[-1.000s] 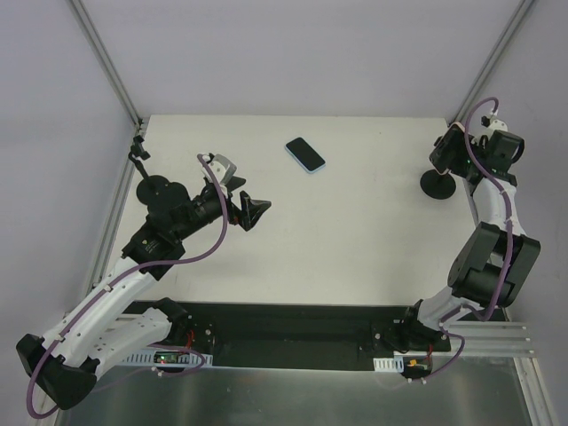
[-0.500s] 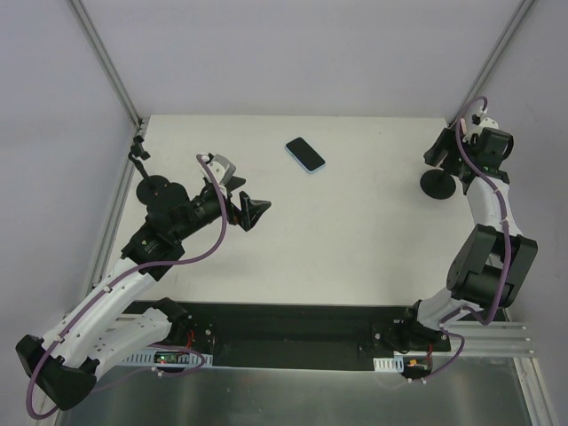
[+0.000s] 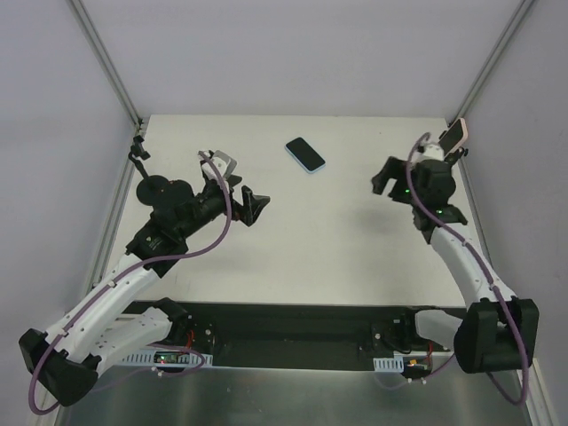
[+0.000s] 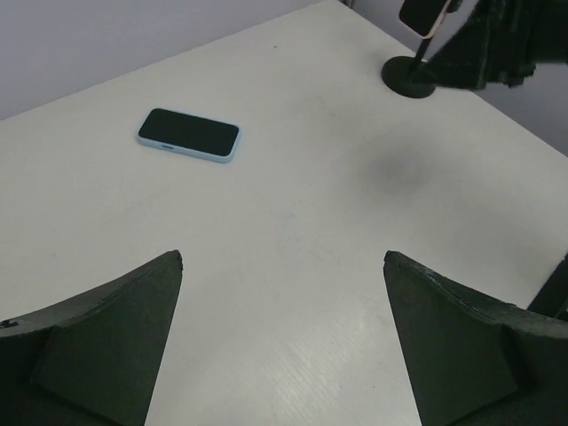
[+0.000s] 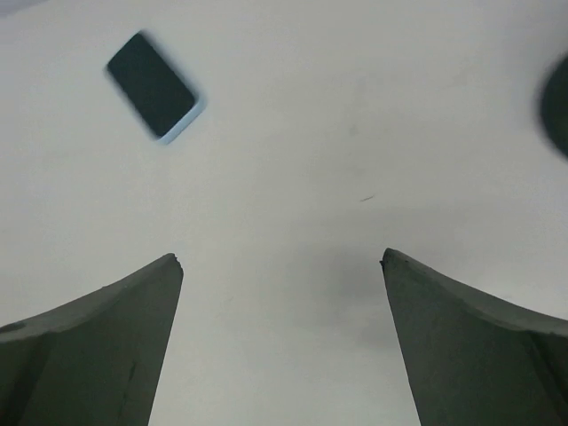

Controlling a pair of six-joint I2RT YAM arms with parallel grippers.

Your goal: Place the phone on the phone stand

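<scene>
A dark phone in a light blue case (image 3: 305,153) lies flat at the far middle of the white table; it also shows in the left wrist view (image 4: 188,134) and the right wrist view (image 5: 153,85). A second phone in a pink case (image 3: 454,135) sits tilted on the black phone stand (image 4: 408,76) at the far right. My right gripper (image 3: 388,182) is open and empty, left of the stand, over bare table (image 5: 280,257). My left gripper (image 3: 257,206) is open and empty, near and left of the blue phone (image 4: 282,256).
The right arm (image 4: 497,44) hides the stand's base in the top view. Metal frame posts (image 3: 106,62) and grey walls close in the table's left, far and right sides. The stand's dark base shows at the right edge of the right wrist view (image 5: 559,106).
My right gripper has swung away from the stand, leftward and nearer, leaving the pink-cased phone on it. My left gripper has shifted slightly forward.
</scene>
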